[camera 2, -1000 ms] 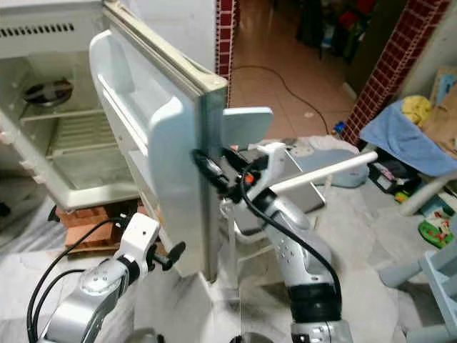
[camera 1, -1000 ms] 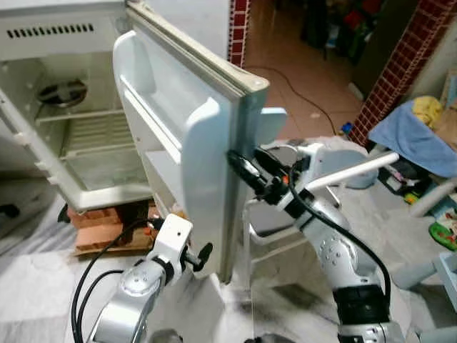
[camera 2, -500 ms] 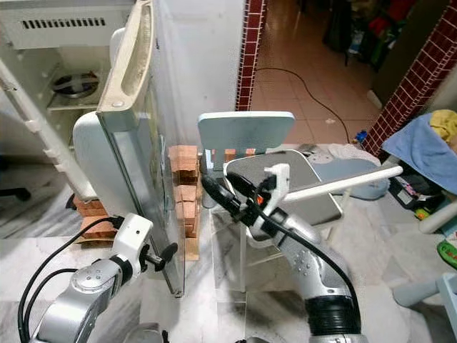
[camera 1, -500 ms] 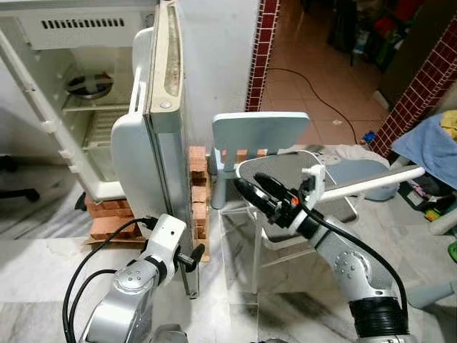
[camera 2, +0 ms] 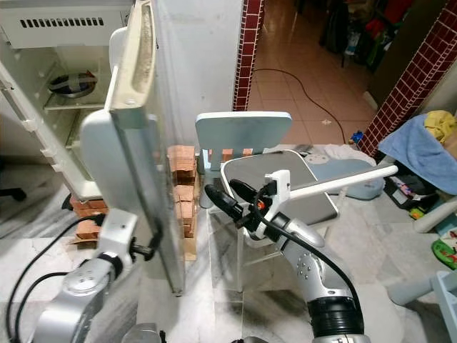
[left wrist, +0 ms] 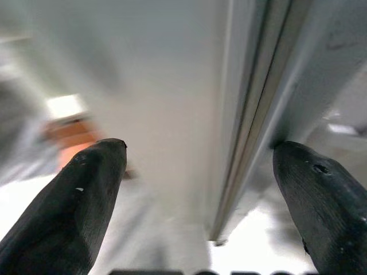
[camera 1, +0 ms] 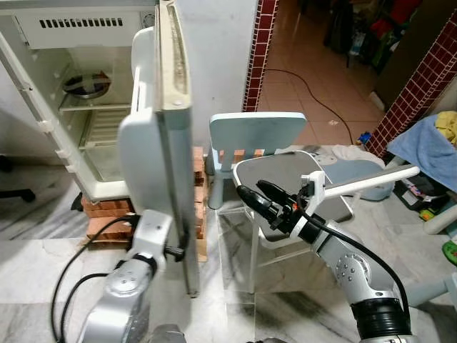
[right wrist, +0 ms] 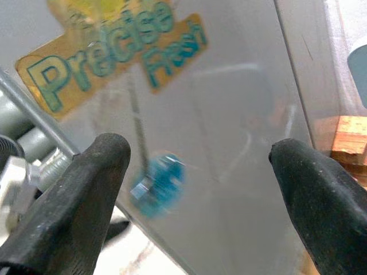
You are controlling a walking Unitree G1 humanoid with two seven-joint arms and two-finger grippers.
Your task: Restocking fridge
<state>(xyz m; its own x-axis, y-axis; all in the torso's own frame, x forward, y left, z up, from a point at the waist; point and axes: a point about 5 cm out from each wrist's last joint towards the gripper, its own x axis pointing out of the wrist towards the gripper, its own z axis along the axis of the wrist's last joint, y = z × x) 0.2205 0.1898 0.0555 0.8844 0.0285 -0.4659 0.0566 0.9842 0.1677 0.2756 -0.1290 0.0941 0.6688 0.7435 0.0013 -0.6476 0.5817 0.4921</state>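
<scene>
Both grippers at the open fridge door, nothing held.

I see my left gripper (camera 1: 175, 251) low against the door (camera 1: 161, 164), fingers (left wrist: 86, 195) spread wide with the door's edge running between them. My right gripper (camera 1: 251, 197) hangs over the chair (camera 1: 257, 136), just off the door's outer face, fingers (right wrist: 80, 189) wide apart and pointing at that face, where a "Precise Fresh" sticker (right wrist: 114, 43) sits ahead of them. The fridge (camera 1: 78, 107) stands open beyond the left gripper, a bowl (camera 1: 86, 83) on its upper shelf. Bricks (camera 1: 198, 186) are stacked between door and chair.
</scene>
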